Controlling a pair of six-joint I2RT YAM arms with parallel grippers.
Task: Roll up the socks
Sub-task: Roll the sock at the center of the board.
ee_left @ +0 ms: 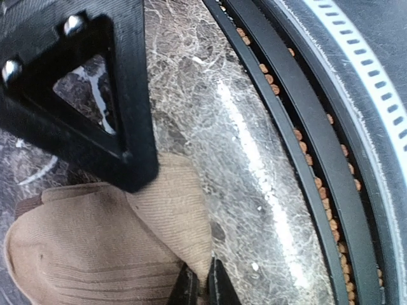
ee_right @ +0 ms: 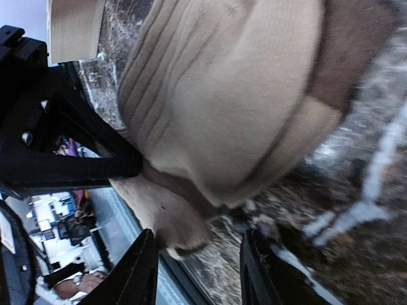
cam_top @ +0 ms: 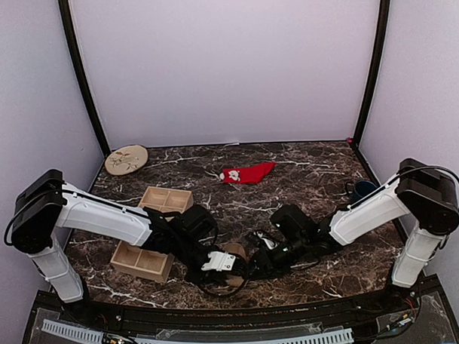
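The tan-brown sock [cam_top: 234, 264] lies bunched near the table's front edge, between both grippers. My left gripper [cam_top: 220, 264] is shut on the sock's edge; in the left wrist view its fingertips [ee_left: 202, 287] pinch a fold of the tan sock [ee_left: 95, 248]. My right gripper [cam_top: 257, 261] is open right beside the sock; in the right wrist view its fingers [ee_right: 137, 270] stand apart just below the bulging tan sock [ee_right: 235, 95], with nothing between them. The red sock [cam_top: 247, 173] with a white patch lies flat at the back middle.
Two wooden compartment trays [cam_top: 165, 199] [cam_top: 141, 262] sit to the left. A round woven plate [cam_top: 126, 159] is at the back left corner. A dark object [cam_top: 360, 190] lies by the right wall. The table's black front rim [ee_left: 318, 159] is close by.
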